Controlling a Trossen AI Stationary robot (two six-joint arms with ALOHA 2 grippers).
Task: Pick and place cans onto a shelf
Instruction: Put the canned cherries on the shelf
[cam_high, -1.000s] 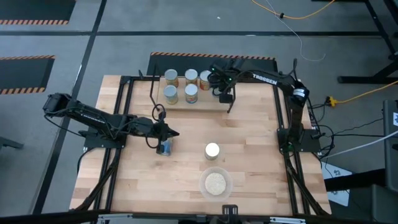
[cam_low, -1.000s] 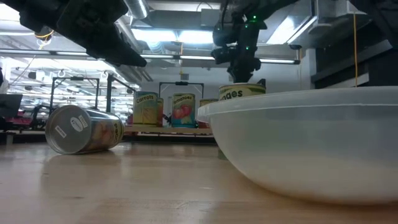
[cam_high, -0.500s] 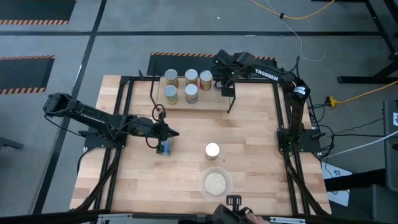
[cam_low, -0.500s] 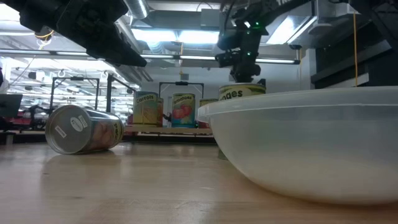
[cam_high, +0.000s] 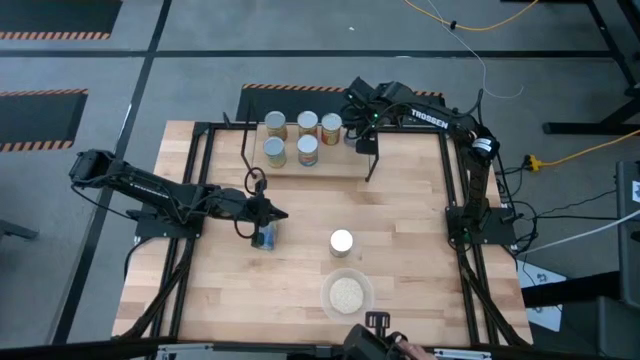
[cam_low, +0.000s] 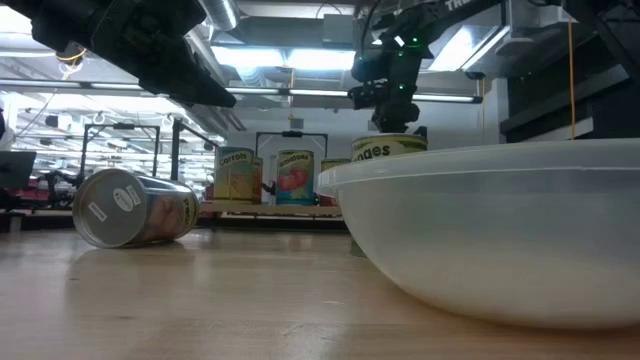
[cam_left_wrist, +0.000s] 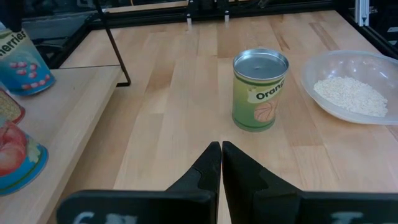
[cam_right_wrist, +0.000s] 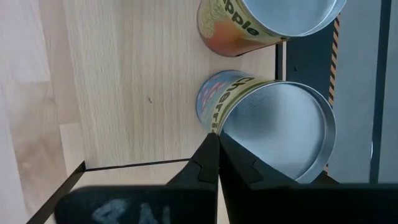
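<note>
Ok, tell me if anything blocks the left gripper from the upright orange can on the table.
Nothing visible does. In the left wrist view the shut left gripper faces the orange can across bare table; the bowl stands aside.

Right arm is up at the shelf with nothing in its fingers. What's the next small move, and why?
Probably lift the right gripper clear of the shelf and turn it toward the upright can mid-table. It is shut and empty beside the cherries can, which already stands on the shelf, so there seems nothing left to do there.
</note>
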